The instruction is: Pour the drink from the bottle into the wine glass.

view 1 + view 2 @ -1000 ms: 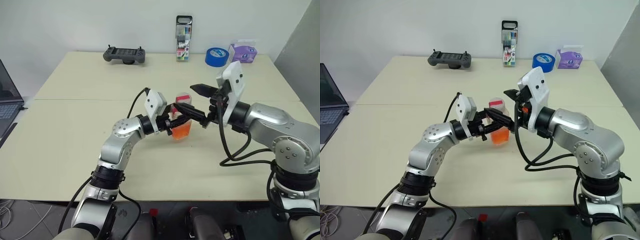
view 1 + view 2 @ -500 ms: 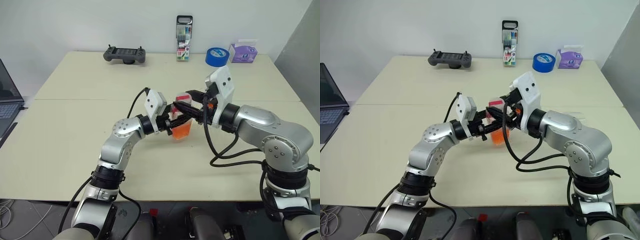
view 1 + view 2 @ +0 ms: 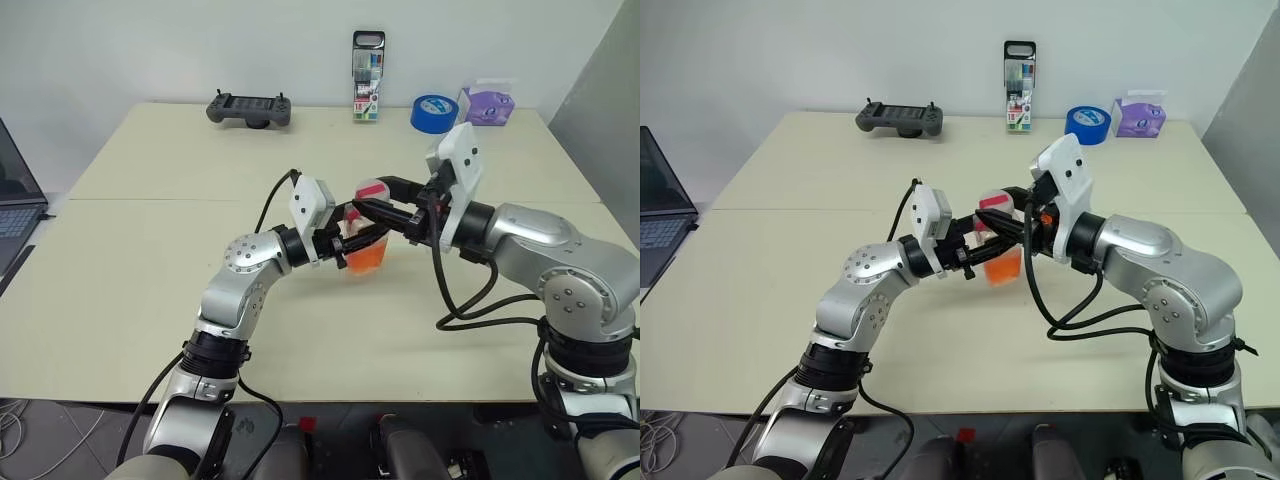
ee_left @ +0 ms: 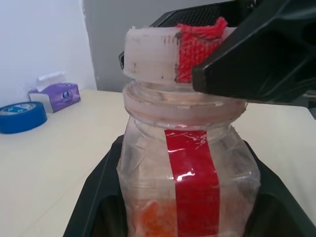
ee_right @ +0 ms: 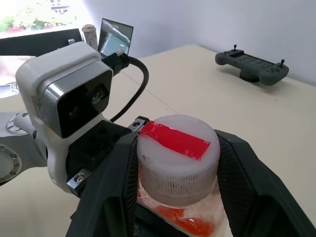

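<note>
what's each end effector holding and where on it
Left end effector clamps the bottle by its body; right end effector grips its cap.

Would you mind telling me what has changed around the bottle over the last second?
The right tool, open and clear of the cap a second ago, has moved in and shut on it. The left tool stays clamped on the bottle, held above the table; the cap remains on.
</note>
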